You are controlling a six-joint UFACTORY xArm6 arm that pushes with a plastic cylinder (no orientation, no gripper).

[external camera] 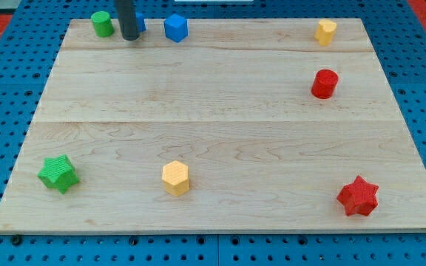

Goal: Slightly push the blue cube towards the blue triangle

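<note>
My tip (129, 37) rests on the wooden board (213, 133) near its top edge, left of the middle. A blue block (141, 24) shows just to the right of the rod and is mostly hidden by it, so I cannot make out its shape. It looks to be touching or nearly touching the rod. A second blue block (175, 28), chunky and cube-like, sits a short way to the right of my tip, apart from it. A green cylinder (102, 24) stands just left of the rod.
A yellow block (325, 32) sits at the top right, with a red cylinder (324, 83) below it. A red star (358, 196) is at the bottom right, a yellow hexagon (175, 178) at the bottom middle, a green star (58, 174) at the bottom left.
</note>
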